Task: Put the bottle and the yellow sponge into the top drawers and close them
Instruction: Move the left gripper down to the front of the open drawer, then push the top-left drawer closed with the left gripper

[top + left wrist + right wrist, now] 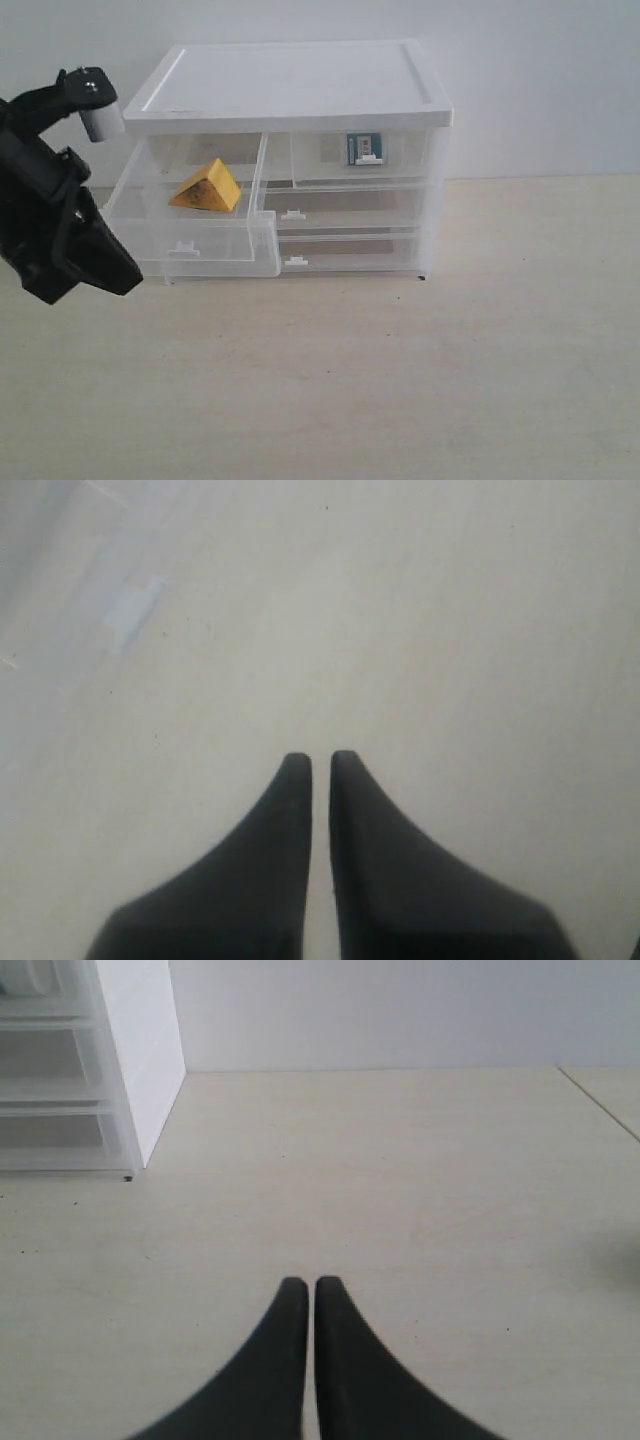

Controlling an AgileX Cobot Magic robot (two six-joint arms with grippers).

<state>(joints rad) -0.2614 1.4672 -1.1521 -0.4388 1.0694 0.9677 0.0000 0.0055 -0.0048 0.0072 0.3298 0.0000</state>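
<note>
While yellow sponge (206,188) sits in drawer (225,252), left claw (321,765) closed nearby; right claw (304,1290) closed.

Left arm (50,220): cut off by the exterior view's left edge. Bottle (365,149): dim behind the translucent top right drawer (320,162) front, label print unreadable. Cabinet (140,1050): cropped in the right wrist view.

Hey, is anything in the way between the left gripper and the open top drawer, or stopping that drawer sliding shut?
Nothing visible. The left gripper is shut and empty, beside the open left top drawer; the yellow sponge lies inside it.
</note>
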